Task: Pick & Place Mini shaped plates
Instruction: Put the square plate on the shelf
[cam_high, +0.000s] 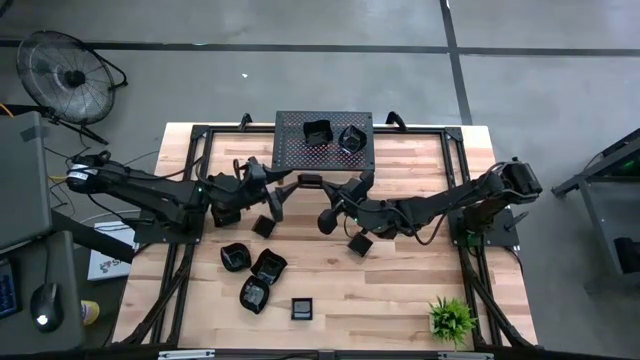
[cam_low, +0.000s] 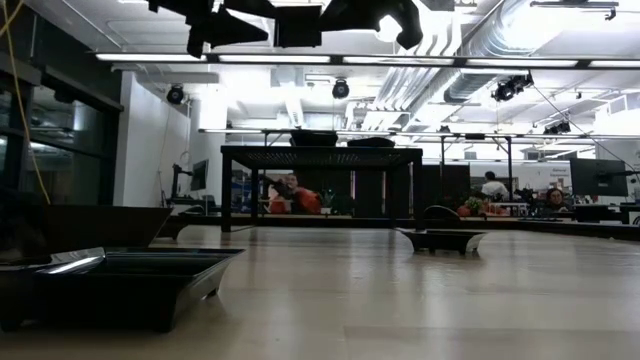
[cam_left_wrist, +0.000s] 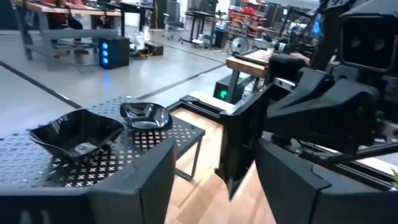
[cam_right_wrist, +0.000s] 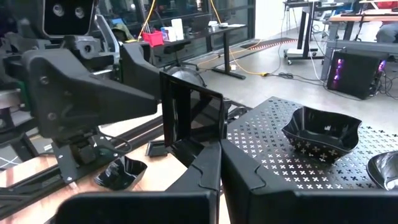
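— Where are the plates?

— Two glossy black ones, a wavy-rimmed dish (cam_high: 317, 131) and a rounder bowl (cam_high: 351, 138), sit on the perforated metal stand (cam_high: 300, 152). Six more (cam_high: 235, 256) lie on the pale wooden surface (cam_high: 400, 290).

— And the grippers?

— The right gripper (cam_right_wrist: 219, 155) is pinched tight on the edge of a square plate (cam_right_wrist: 189, 118), which stands upright. The left gripper (cam_left_wrist: 214, 168) is spread wide, with a thin plate (cam_left_wrist: 239, 146) edge-on between its fingers; whether they touch it cannot be told.
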